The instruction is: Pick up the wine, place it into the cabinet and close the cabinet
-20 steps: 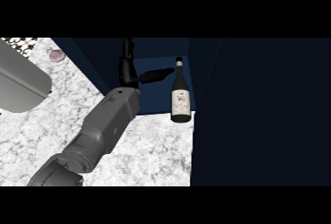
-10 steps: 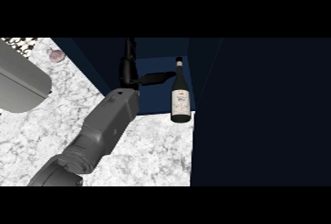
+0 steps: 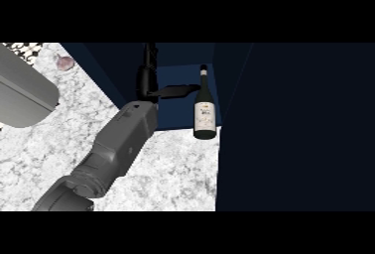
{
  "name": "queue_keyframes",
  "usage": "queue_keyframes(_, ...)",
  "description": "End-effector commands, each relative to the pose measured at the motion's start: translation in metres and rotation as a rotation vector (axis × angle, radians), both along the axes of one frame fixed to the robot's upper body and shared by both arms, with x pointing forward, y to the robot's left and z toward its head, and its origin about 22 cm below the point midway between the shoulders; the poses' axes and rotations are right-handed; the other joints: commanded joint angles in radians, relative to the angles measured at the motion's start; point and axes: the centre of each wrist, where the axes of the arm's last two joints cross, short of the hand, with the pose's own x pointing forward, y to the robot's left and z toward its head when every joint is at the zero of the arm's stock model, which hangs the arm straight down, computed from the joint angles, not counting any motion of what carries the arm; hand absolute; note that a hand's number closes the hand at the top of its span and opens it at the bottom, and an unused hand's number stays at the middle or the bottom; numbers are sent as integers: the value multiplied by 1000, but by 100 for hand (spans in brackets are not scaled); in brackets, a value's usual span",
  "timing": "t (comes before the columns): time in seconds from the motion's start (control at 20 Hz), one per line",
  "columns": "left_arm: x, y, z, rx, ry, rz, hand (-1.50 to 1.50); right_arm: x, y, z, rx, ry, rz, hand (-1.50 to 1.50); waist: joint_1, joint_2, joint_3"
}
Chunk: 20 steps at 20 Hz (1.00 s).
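Note:
The wine bottle [image 3: 205, 110] is dark with a white label and stands on the marble counter, just in front of the dark blue cabinet [image 3: 176, 64]. My left hand [image 3: 149, 82] is just left of the bottle, inside the cabinet opening. Its fingers are straight and point away from me, and its thumb [image 3: 178, 91] sticks out toward the bottle's neck with no visible gap between them. The hand is open and holds nothing. Its grey forearm [image 3: 121, 144] runs up from the lower left. My right hand does not show.
The cabinet's open door [image 3: 300, 129] fills the right side as a large dark panel. A grey rounded object [image 3: 22, 96] lies at the left on the white marble counter [image 3: 168, 173]. A small pinkish thing [image 3: 65, 62] sits at the back left.

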Motion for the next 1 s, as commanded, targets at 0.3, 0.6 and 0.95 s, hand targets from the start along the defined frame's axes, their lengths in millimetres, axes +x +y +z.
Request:
queue_keyframes(0.3,-14,13,-26,-144,35,-9,-150,-5,-5,6,16,-6,4,-150,21,-7,-3)
queue_keyframes(0.6,-17,11,-28,-141,60,-3,-150,-6,10,15,20,10,44,-150,8,-13,-3)
queue_keyframes(0.95,-47,10,-55,-143,72,-30,-150,-10,3,16,15,10,-19,-150,36,-26,-3)
